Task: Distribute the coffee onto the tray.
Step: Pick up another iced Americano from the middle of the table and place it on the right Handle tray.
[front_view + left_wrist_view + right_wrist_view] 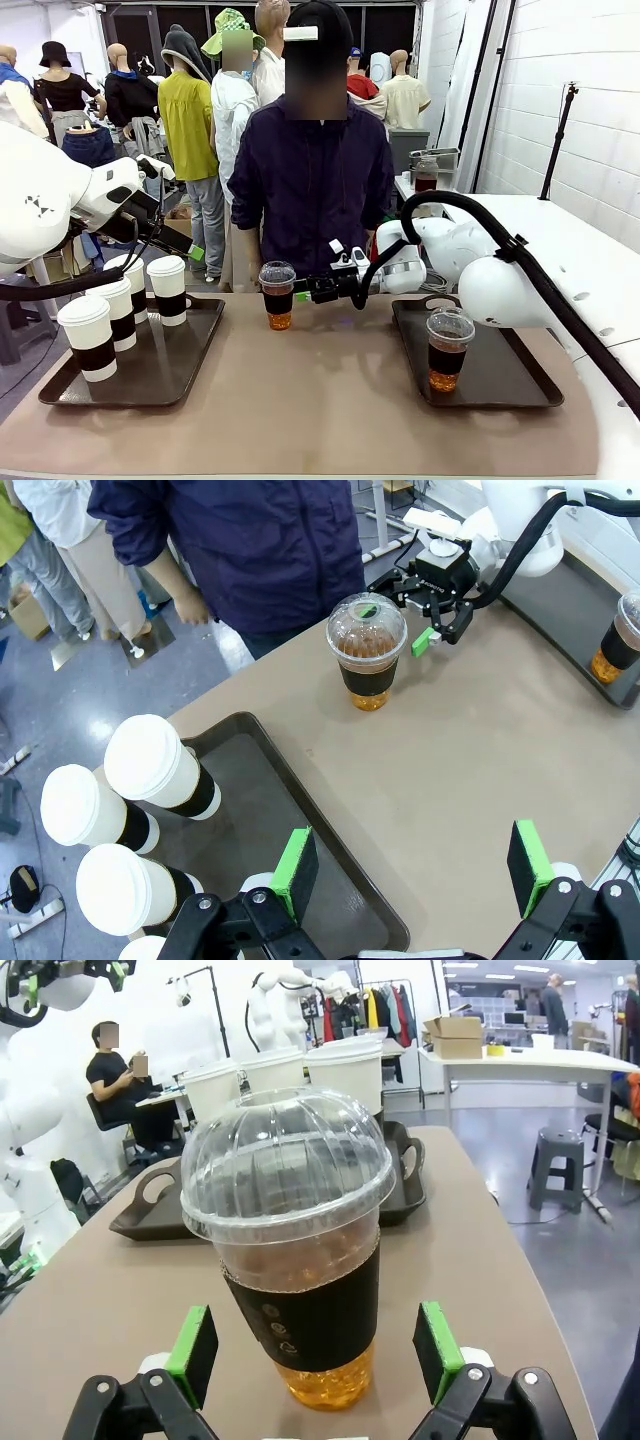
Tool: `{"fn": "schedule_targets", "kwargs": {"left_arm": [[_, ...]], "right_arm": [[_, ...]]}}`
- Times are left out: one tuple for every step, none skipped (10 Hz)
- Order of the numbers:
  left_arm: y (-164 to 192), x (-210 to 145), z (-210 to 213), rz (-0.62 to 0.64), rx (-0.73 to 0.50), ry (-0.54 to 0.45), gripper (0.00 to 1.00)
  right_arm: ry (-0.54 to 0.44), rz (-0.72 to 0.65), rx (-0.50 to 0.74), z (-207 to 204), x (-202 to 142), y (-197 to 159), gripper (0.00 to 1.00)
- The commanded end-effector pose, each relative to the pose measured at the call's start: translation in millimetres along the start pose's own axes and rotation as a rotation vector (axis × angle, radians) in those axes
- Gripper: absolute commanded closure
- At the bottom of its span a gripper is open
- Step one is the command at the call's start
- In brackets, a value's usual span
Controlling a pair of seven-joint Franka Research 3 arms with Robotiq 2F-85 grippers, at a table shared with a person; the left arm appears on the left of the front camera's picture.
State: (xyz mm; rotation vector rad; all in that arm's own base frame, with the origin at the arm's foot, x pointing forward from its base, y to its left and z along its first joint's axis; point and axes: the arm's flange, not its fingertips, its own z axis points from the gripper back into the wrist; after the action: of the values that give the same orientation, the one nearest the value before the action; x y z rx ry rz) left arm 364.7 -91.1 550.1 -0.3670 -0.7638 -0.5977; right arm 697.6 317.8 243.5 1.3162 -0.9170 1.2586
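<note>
A clear dome-lidded cup (277, 295) of brown drink stands on the bare table near the far edge. My right gripper (308, 290) is open beside it at sleeve height, its fingertips just short of the cup. In the right wrist view the cup (300, 1260) looms between the spread green pads (195, 1345). A second clear cup (449, 350) stands on the right tray (510, 385). Several white lidded cups (115, 310) stand on the left tray (190, 370). My left gripper (185, 245) hangs open above that tray, holding nothing (412, 865).
A person (315, 180) in a dark shirt stands at the far edge right behind the middle cup, one hand (190, 605) hanging at the side. Bare tabletop (320, 400) lies between the two trays. The right arm's black cable (520, 250) arcs over the right tray.
</note>
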Motion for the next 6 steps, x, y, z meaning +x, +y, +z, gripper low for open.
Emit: {"fn": "schedule_targets", "kwargs": {"left_arm": [[1.3, -0.6, 0.4, 0.004, -0.006, 0.0, 0.0], [1.3, -0.6, 0.4, 0.004, -0.006, 0.0, 0.0], [1.3, -0.6, 0.4, 0.004, -0.006, 0.0, 0.0], [1.3, -0.6, 0.4, 0.004, -0.006, 0.0, 0.0], [1.3, -0.6, 0.4, 0.004, -0.006, 0.0, 0.0], [1.3, -0.6, 0.4, 0.004, -0.006, 0.0, 0.0]], "right_arm": [[0.018, -0.023, 0.011, -5.5, 3.1, -10.9, 0.0], [0.024, -0.022, 0.017, -7.8, 3.7, -10.4, 0.0], [0.026, -0.023, 0.019, -9.7, 4.7, -10.5, 0.0], [0.03, -0.024, 0.024, -11.1, 6.1, -10.5, 0.0], [0.03, -0.026, 0.032, -13.1, 6.2, -10.0, 0.0], [0.036, -0.027, 0.041, -15.3, 6.3, -8.1, 0.0]]}}
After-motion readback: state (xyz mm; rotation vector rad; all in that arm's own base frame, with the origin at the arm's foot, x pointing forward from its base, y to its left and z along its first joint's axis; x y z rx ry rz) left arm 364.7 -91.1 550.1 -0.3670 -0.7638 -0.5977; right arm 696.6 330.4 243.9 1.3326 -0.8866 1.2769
